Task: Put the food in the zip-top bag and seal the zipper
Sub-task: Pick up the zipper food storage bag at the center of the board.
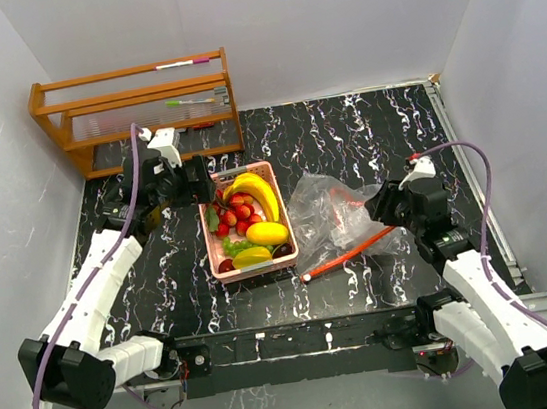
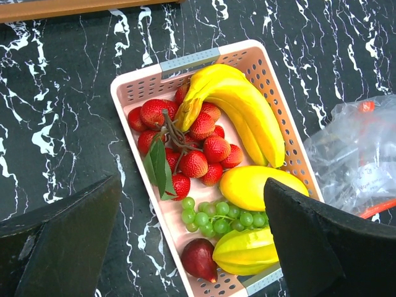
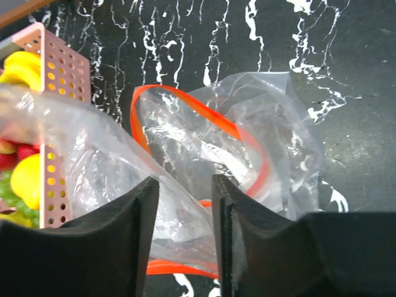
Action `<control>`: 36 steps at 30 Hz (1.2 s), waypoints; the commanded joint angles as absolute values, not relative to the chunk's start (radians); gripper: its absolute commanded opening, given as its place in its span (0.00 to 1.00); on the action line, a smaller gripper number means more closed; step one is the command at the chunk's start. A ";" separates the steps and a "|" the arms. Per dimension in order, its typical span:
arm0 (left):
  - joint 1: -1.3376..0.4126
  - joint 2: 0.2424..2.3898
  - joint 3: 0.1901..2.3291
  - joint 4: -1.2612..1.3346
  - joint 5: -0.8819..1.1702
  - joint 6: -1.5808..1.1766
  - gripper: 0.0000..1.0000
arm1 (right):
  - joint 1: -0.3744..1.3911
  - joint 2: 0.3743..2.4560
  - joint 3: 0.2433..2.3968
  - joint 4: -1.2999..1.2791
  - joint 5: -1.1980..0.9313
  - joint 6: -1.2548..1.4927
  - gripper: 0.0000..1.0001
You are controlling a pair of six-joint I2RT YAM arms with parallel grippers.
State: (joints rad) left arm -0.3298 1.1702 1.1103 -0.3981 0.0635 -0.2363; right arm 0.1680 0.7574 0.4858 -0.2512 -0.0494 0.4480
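Observation:
The food lies in a pink basket (image 1: pixel 209 235) at mid-table: a banana (image 1: pixel 257 193), strawberries (image 1: pixel 235 215), a mango (image 1: pixel 267 233) and a starfruit (image 1: pixel 252 256). The left wrist view shows the banana (image 2: pixel 241 105), strawberries (image 2: pixel 195 145), a green leaf (image 2: pixel 159 167), mango (image 2: pixel 260 185), grapes (image 2: pixel 216 216), starfruit (image 2: pixel 247 250) and a dark fig (image 2: pixel 199 258). My left gripper (image 2: pixel 192 247) hangs wide open and empty at the basket's back left corner. The clear zip-top bag (image 1: pixel 329 207) with an orange zipper (image 1: pixel 346 253) lies right of the basket. My right gripper (image 3: pixel 185 185) stands narrowly open, with the bag's film (image 3: pixel 185 142) between its fingers.
A wooden rack (image 1: pixel 135 112) holding pens stands at the back left, just behind my left gripper (image 1: pixel 190 180). White walls close in the table on three sides. A rail runs along the table's right edge (image 1: pixel 473 188), near my right gripper (image 1: pixel 387 205).

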 commanded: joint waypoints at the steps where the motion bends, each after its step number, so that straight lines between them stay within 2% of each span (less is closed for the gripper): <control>1: -0.333 1.176 1.108 -0.388 0.087 -0.247 0.97 | 0.164 0.712 0.529 -0.244 -0.120 0.415 0.37; 6: -0.333 1.187 1.106 -0.376 0.092 -0.249 0.97 | 0.164 0.694 0.543 -0.298 -0.312 0.394 0.31; 10: -0.334 1.197 1.103 -0.364 0.100 -0.253 0.97 | 0.164 0.707 0.538 -0.303 -0.431 0.423 0.31; 11: -0.333 1.200 1.103 -0.361 0.104 -0.253 0.97 | 0.163 0.713 0.537 -0.306 -0.446 0.425 0.33; 14: -0.333 1.210 1.106 -0.357 0.114 -0.255 0.97 | 0.163 0.731 0.546 -0.336 -0.468 0.416 0.49; 17: -0.333 1.212 1.106 -0.356 0.119 -0.255 0.97 | 0.164 0.741 0.557 -0.365 -0.464 0.401 0.51; 19: -0.333 1.212 1.104 -0.354 0.117 -0.255 0.97 | 0.164 0.743 0.562 -0.366 -0.466 0.403 0.46; 20: -0.334 1.212 1.106 -0.355 0.118 -0.255 0.97 | 0.164 0.745 0.568 -0.368 -0.463 0.405 0.40; 21: -0.333 1.213 1.107 -0.356 0.118 -0.255 0.97 | 0.164 0.749 0.577 -0.373 -0.459 0.406 0.30; 22: -0.333 1.214 1.109 -0.356 0.117 -0.255 0.97 | 0.164 0.752 0.590 -0.380 -0.449 0.407 0.14; 23: -0.333 1.212 1.110 -0.356 0.119 -0.255 0.97 | 0.164 0.752 0.607 -0.390 -0.431 0.410 0.08; 32: -0.333 1.199 1.110 -0.319 0.203 -0.285 0.97 | 0.164 0.698 0.868 -0.368 -0.101 0.554 0.08; 36: -0.333 1.171 1.079 -0.223 0.317 -0.342 0.97 | 0.164 0.692 0.884 -0.263 -0.052 0.699 0.08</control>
